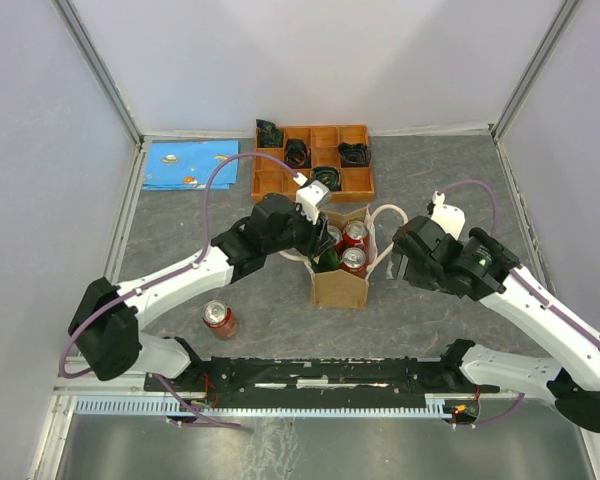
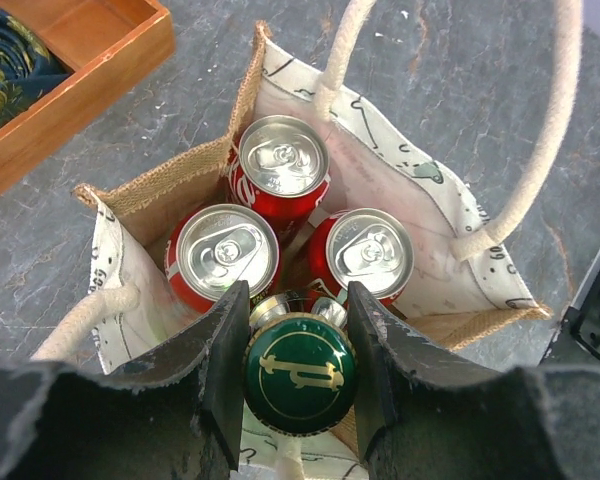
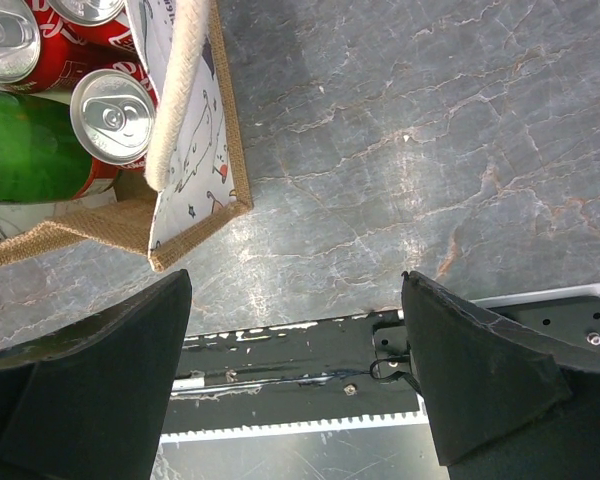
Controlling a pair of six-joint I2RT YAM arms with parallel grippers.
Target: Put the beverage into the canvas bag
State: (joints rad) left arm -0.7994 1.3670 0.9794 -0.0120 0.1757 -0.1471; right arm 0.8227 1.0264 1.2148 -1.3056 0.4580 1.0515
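Bagging: three cans [image 2: 280,160] in canvas bag [image 2: 405,190]; loose can [image 1: 219,319] outside.
Left gripper [image 2: 298,350]: clamping bottle [image 2: 300,378], bag's 6 o'clock.
Right gripper [image 3: 295,300]: spread, empty.

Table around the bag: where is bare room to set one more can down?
Bare table lies right of the tray, and between the bag and the loose can. The bag is crowded: three red cans and the green bottle in the left hand.
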